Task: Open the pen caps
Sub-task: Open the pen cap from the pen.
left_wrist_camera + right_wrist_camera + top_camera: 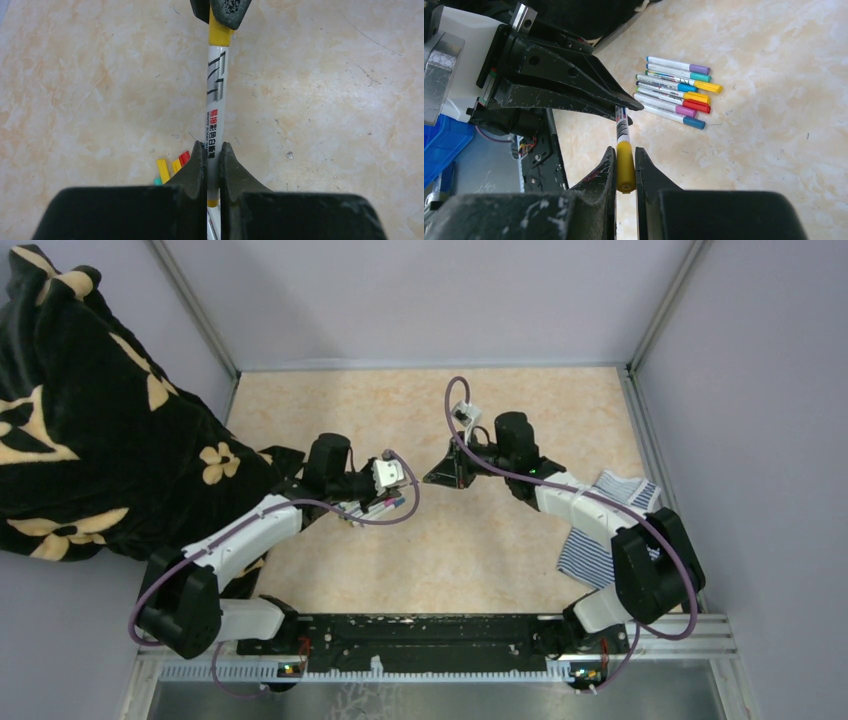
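Note:
My left gripper (214, 150) is shut on the white barrel of a pen (216, 95) and holds it above the table. My right gripper (625, 156) is shut on that pen's yellow cap (625, 167), which sits on the barrel's end. In the left wrist view the cap (220, 32) shows between the right fingers (231, 9). In the top view the left gripper (400, 483) and right gripper (436, 478) meet tip to tip at the table's middle. Several capped pens (674, 92) lie side by side on the table, below the left gripper (375, 508).
A black blanket with yellow flowers (90, 430) covers the left side and reaches the left arm. A blue-and-white striped cloth (610, 525) lies at the right under the right arm. Grey walls enclose the beige table (420, 570).

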Tool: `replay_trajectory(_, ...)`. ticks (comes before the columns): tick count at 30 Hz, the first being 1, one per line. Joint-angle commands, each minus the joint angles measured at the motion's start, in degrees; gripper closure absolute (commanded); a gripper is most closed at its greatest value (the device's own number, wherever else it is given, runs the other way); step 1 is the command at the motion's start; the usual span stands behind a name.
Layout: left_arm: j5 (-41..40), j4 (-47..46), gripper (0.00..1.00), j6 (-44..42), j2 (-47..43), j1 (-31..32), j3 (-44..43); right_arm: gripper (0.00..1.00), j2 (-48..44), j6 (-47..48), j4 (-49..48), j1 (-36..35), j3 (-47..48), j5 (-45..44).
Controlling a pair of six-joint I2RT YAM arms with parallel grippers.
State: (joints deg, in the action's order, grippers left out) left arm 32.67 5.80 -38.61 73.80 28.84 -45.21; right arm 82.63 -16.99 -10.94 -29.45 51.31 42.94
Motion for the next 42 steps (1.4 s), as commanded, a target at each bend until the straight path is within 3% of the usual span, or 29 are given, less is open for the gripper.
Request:
replay_trajectory(1,3.75,2.82,1.0,-1.85,-1.14,-0.63,-0.53,1.0,-2.55,3.5,0.33,0.12,1.14,-0.29)
replay_trajectory(7,9.82,9.63,1.0,-4.63,0.89,-0.67,-3.04,1.0,-4.18,6.92,0.22,0.51,0.41,3.88)
replay_trajectory(16,12.32,17.72,1.0,-6.63,5.5,-0.69,-7.38,1.0,-7.94,12.63,2.15,0.54,-0.61,4.67)
replay_trajectory(31,-4.18,3.37,1.0,-0.22,2.31,-0.5,-2.56,1.0,-5.94,7.43,3.02,1.17,1.15,-3.89)
replay_trajectory(37,-3.94,3.3,1.0,-1.62,1.92,-0.23,-1.82,1.0,-5.99,8.07,3.2,1.58,1.2,-5.76)
replay_trajectory(42,1.84,10.22,1.0,-5.49,3.33,-0.35,-3.49,1.0,-7.67,11.8,3.34,1.9,0.58,-4.64)
